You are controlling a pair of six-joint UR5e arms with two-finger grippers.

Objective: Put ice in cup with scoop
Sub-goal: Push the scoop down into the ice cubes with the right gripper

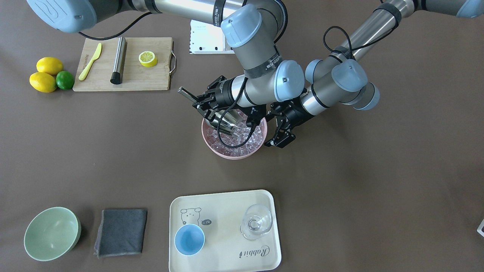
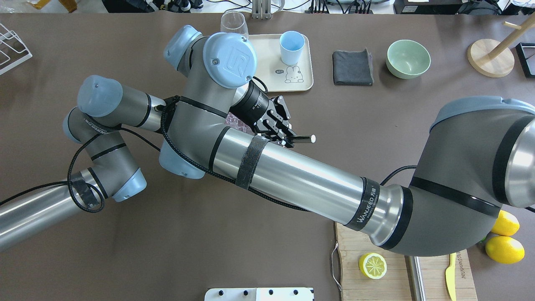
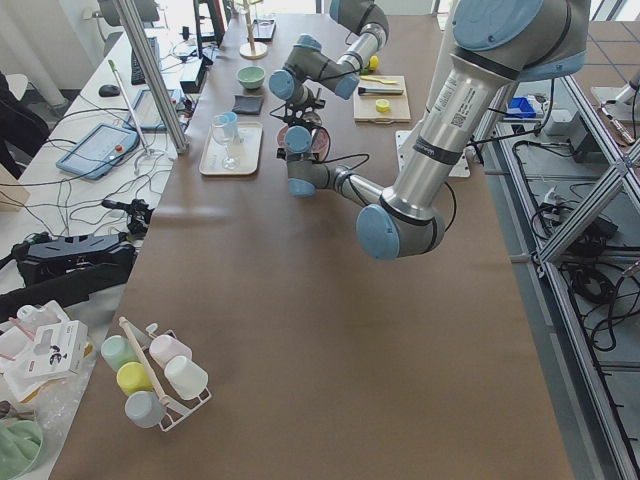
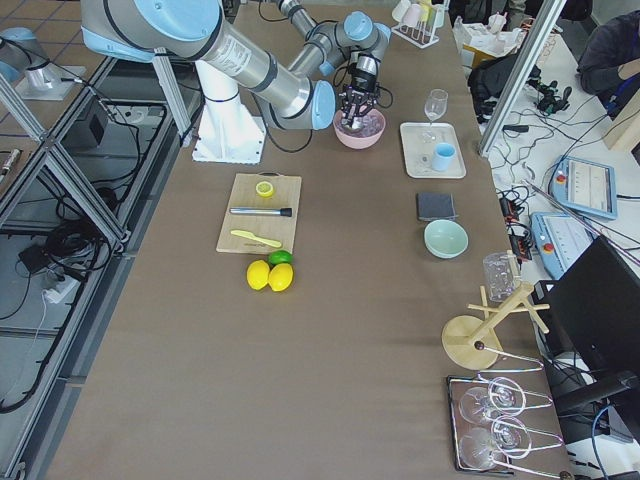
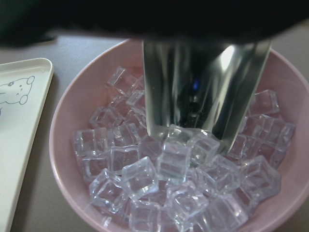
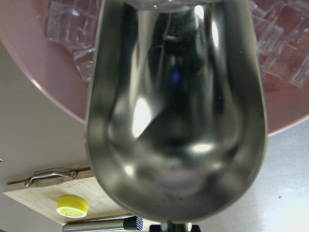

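Note:
The steel scoop is tilted over the pink bowl, and its mouth touches the pile of clear ice. My right gripper is shut on the scoop's tubular handle, which sticks out up and to the left. The right wrist view looks into the scoop's trough, which holds no cubes. In the left wrist view the scoop's lip rests on the ice. My left gripper hangs open beside the bowl's rim with nothing in it. The light-blue cup stands on the cream tray.
A clear glass shares the tray. A grey cloth and a pale green bowl lie beside it. The cutting board carries a lemon half, a steel cylinder and a yellow knife. Lemons and a lime sit next to it.

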